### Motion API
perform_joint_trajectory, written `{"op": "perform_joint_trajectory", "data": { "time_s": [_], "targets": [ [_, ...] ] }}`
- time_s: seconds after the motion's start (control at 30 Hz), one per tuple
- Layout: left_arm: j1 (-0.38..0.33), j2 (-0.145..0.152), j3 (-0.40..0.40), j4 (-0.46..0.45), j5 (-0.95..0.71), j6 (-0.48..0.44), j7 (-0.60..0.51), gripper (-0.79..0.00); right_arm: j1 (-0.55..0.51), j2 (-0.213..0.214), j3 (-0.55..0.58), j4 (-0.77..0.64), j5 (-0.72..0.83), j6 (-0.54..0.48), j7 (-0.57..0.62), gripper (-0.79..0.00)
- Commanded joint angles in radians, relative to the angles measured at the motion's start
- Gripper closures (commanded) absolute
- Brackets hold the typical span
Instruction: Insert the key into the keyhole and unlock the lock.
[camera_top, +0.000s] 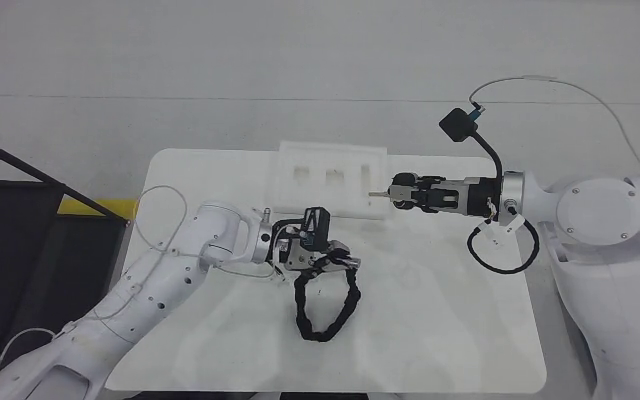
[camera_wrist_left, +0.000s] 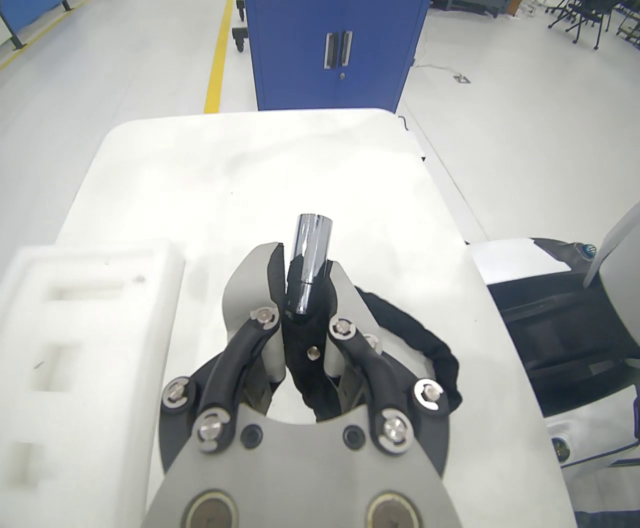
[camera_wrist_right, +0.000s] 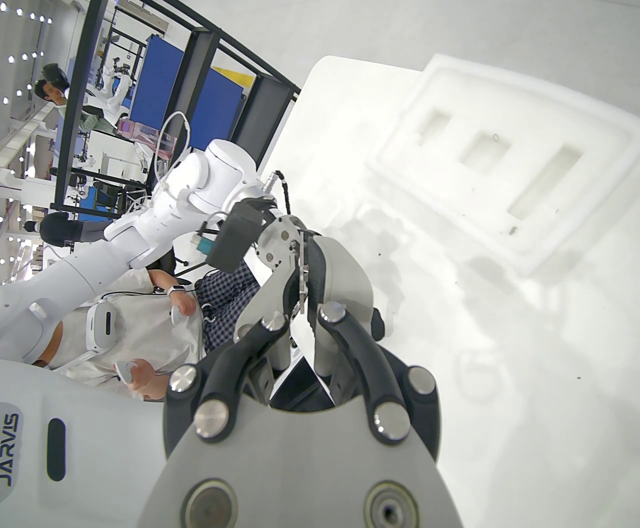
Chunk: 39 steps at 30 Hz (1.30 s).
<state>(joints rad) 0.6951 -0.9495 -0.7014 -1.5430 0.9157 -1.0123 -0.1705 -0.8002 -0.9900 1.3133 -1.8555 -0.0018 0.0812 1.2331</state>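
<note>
Tabletop (camera_top: 450, 320): white.
Left gripper (camera_wrist_left: 306, 264): clamped on chrome cylinder lock (camera_wrist_left: 314, 235).
Right gripper (camera_top: 402, 190): closed on metal key (camera_top: 377, 194) (tip lockward, well apart).

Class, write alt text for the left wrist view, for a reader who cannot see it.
The left end effector grips a lock by its chrome cylinder, which sticks out past the fingertips, its black chain trailing onto the white table. A white foam tray with cut-out pockets lies beside it, and a blue cabinet stands beyond the table.
</note>
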Motion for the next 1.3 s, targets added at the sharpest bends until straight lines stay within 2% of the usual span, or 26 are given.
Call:
{"op": "perform_joint_trajectory", "data": {
  "time_s": [0.0,0.33,0.5,0.73,0.93,1.27],
  "targets": [
    [-0.010,0.011,-0.004,-0.021,-0.068,0.000,-0.015,0.000,0.000,0.000,0.000,0.000,0.000,0.000,0.000,0.000],
    [-0.078,0.048,-0.016,-0.108,-0.378,0.000,-0.073,0.000,0.000,0.000,0.000,0.000,0.000,0.000,0.000,0.000],
    [-0.102,0.060,-0.022,-0.129,-0.443,0.000,-0.066,0.000,-0.016,0.001,-0.005,-0.013,-0.008,0.005,-0.012,0.000],
    [-0.101,0.057,-0.012,-0.130,-0.396,0.000,0.079,0.000,-0.006,0.011,-0.013,-0.061,0.031,0.085,0.091,0.000],
    [-0.098,0.041,0.066,-0.076,-0.331,0.000,0.209,0.000,-0.008,0.017,-0.020,-0.079,0.046,0.146,0.111,0.000],
    [-0.151,0.032,0.179,0.040,-0.217,0.000,0.320,0.000,-0.028,0.030,-0.030,-0.069,0.030,0.232,0.114,0.000]
  ]
}}
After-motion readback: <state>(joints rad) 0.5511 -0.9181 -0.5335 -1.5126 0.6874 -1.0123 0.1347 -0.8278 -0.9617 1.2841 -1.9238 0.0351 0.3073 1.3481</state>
